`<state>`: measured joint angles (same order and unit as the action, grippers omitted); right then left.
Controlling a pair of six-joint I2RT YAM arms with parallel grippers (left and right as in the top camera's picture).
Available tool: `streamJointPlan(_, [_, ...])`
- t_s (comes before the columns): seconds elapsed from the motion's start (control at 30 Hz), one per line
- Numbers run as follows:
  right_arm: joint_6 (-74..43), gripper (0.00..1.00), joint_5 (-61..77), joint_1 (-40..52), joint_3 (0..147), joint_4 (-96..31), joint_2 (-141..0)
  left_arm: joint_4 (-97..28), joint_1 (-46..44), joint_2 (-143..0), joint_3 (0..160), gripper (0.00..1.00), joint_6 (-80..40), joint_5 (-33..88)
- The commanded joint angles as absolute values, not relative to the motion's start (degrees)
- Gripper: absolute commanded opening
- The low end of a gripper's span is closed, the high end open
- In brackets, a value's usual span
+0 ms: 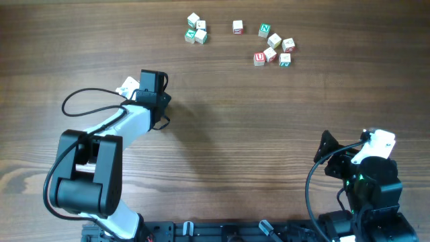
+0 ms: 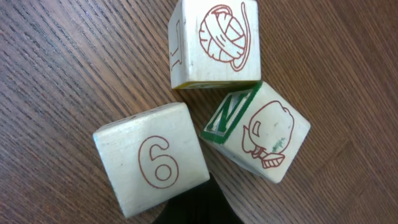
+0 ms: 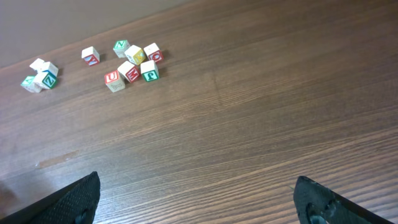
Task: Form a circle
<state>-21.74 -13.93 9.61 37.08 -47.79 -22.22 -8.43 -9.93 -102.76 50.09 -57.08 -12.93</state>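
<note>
Three pale wooden cubes sit in a tight clump, the circle, close up in the left wrist view. They are a red "6" cube, a cube with a red yarn ball and a cube with a green N. My left gripper is shut, its dark tip against the lower right corner of the "6" cube, holding nothing. From overhead this clump is hidden under the left gripper. My right gripper stands wide open over bare wood, nothing between its fingers, at the front right.
At the far edge lie other letter cubes: a small clump, a single cube and a looser group. The right wrist view shows the same cubes far off. A black cable loops beside the left arm.
</note>
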Motion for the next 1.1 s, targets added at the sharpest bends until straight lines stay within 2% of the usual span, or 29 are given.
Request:
streamJointPlan(0.0, [-21.2,1.00,-13.6,9.7,36.9,-47.7,-22.4,-8.3,-9.5,-103.7,49.7,0.04,-55.9,-12.7])
streamJointPlan(1.07, [-21.2,1.00,-13.6,9.7,36.9,-47.7,-22.4,-6.7,-9.1,-103.5,49.7,0.04,-55.7,-14.4])
